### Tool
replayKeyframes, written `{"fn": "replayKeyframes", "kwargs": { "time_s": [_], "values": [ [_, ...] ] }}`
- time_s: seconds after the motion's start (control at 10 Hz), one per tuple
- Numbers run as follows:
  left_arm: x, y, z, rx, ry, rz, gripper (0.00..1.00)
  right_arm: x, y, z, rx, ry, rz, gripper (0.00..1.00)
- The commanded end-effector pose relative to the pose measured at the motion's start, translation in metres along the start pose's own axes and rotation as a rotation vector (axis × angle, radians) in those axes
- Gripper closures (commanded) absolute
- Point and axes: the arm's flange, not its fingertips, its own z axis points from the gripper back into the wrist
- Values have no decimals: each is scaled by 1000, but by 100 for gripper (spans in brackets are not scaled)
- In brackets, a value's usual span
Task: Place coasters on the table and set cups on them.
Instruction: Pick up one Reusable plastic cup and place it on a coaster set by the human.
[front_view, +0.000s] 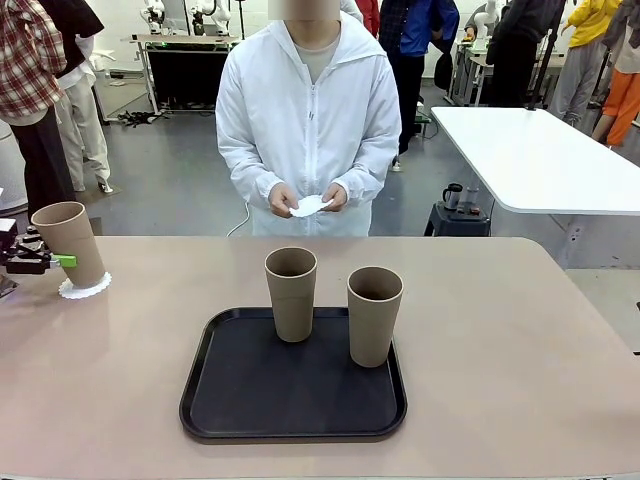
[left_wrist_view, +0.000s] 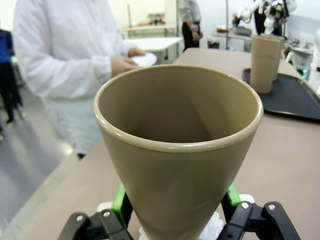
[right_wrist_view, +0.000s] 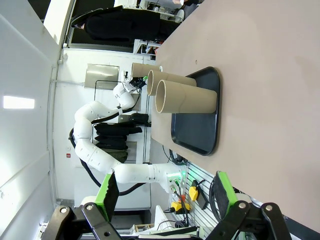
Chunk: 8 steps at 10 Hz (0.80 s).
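Now my left jaws clench one cup (front_view: 68, 240), steadying it upright on its coaster (front_view: 90, 290) on the tabletop (front_view: 500, 350); my right jaws hang released, empty.

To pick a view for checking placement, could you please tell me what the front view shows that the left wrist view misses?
Front view: both tray cups standing apart, the whole tray. Left wrist view: the empty inside of the gripped cup, green pads against its sides. Shared: left gripper shut on that cup, a coaster beneath it, the person holding another coaster.
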Motion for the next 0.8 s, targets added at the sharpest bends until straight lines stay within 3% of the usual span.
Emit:
{"fn": "replayKeyframes", "kwargs": {
  "time_s": [0.0, 0.3, 0.7],
  "values": [
    [2, 3, 4, 28, -2, 21, 15, 1, 0, 0, 13, -2, 0, 0],
    [12, -9, 10, 16, -4, 24, 15, 1, 0, 0, 13, -2, 0, 0],
    [-1, -14, 6, -9, 3, 51, 15, 1, 0, 0, 13, -2, 0, 0]
  ]
}}
